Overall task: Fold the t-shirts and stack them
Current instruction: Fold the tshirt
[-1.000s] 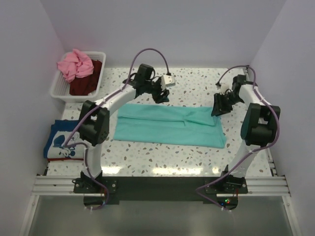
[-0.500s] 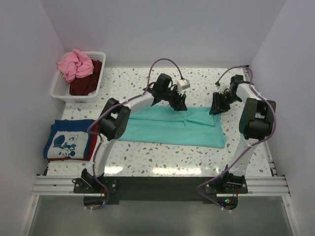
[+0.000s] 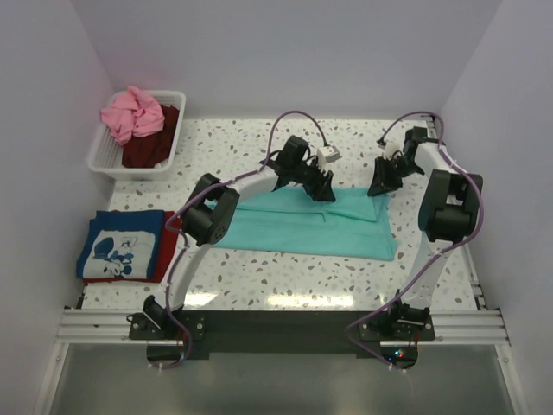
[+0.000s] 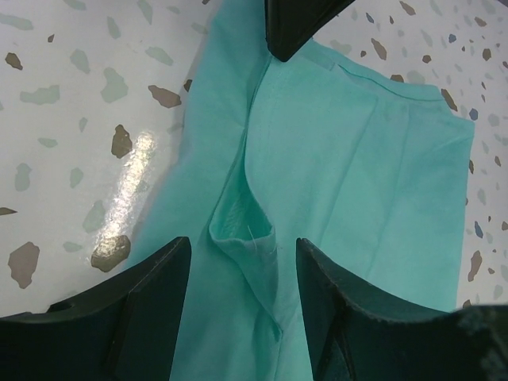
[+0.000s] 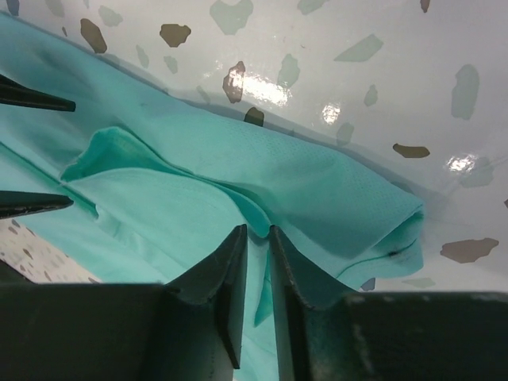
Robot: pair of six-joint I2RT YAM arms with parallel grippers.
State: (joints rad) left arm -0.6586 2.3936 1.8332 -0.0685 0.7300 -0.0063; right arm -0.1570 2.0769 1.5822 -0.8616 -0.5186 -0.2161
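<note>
In the middle, flat on the speckled white terrazzo tabletop (image 3: 259,281): a plain teal-green cloth t-shirt (image 3: 302,229), doubled into a long band running left to right. Off to the left, well apart from it, a folded blue t-shirt with white print (image 3: 121,246), with a folded red t-shirt (image 3: 162,251) showing at its right edge, apparently underneath.

At the band's far edge, near the middle, the left gripper (image 4: 242,246): jaws parted, straddling a small raised pucker, not pinching it. At the far right corner, the right gripper (image 5: 258,234): jaws almost together around a pleat; cannot tell whether biting.

Farthest back on the left, a white slatted plastic basket (image 3: 97,158) holding a crumpled pink t-shirt (image 3: 130,117) and a dark maroon t-shirt (image 3: 154,147).

Probably light, thin and limp; likely to sag and to slide on the glossy top. Best taken at doubled edges and corners, catching every layer at once.
</note>
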